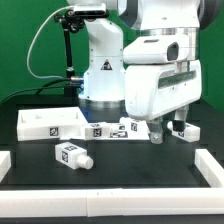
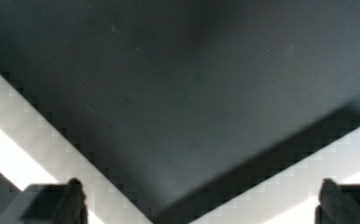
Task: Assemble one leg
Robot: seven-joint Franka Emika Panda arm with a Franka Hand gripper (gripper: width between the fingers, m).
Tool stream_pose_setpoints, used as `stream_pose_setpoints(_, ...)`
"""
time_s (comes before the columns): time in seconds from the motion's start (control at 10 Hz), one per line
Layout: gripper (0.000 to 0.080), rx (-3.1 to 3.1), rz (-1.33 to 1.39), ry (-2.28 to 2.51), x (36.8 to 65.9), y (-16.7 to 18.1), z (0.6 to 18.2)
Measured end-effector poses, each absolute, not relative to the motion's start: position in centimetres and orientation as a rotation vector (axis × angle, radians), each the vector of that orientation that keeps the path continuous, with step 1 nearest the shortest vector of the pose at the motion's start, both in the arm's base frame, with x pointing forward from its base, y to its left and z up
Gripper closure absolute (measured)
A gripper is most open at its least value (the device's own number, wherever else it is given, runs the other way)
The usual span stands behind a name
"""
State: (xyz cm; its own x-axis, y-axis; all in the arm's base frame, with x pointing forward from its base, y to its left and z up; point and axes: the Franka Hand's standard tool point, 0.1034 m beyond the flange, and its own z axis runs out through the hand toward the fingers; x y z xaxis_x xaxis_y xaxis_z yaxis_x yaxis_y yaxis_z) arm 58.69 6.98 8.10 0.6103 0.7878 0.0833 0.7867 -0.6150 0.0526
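hand (image 1: 168,131) spread wide, empty | leg (image 1: 72,155) just lying on the desk (image 1: 130,168), 8 o'clock from it in exterior view, well apart

Dark table (image 2: 195,90), 2 white strips (image 2: 10,112), end effector (image 2: 200,206) spread apart.

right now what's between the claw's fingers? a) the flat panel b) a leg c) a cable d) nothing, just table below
d: in the wrist view the claw is open, with only dark table and parts of two white strips showing between its fingers; a leg lies loose in the exterior view.
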Motion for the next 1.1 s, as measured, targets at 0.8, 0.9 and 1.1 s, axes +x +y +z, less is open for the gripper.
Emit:
stream_pose_setpoints(0.8,0.0150,2.827,0.115,1.309,55.9,2.8,8.6)
stream_pose_setpoints(0.9,0.0150,2.836,0.106,1.258,54.2,0.7,9.5)
stream_pose_setpoints(1.1,0.0150,2.862,0.079,1.166,52.7,-2.4,10.8)
